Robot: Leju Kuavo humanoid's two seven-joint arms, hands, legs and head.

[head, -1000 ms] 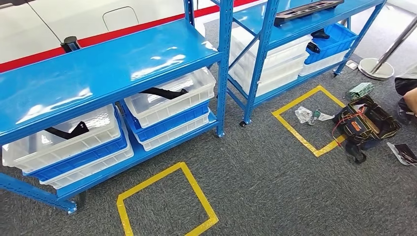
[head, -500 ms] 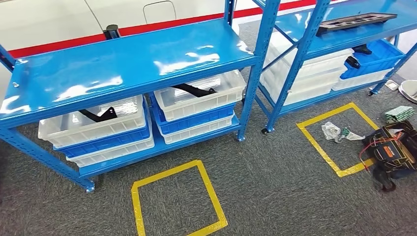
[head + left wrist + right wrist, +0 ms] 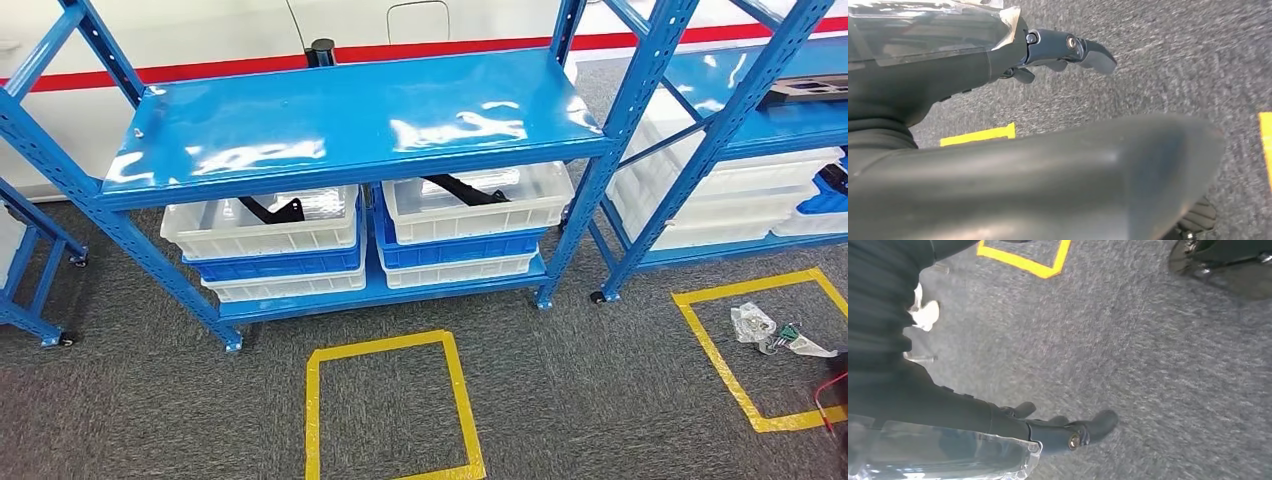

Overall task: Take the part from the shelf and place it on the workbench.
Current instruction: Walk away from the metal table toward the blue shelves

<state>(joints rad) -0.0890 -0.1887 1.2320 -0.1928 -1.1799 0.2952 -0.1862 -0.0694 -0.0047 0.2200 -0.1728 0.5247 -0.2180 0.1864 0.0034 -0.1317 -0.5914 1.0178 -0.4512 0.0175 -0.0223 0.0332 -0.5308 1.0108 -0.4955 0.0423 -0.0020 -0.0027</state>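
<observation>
Grey carpet (image 3: 560, 380) | blue shelf (image 3: 350, 125) | left hand (image 3: 1058, 50), right hand (image 3: 1058, 430): spread, empty

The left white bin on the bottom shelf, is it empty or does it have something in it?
Not empty. The left white bin holds a black part, lying inside it near the back wall.

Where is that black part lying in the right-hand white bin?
In the head view, the black part lies in the top white bin on the right of the blue shelf, on its lower level, beside the left bin's black part.
</observation>
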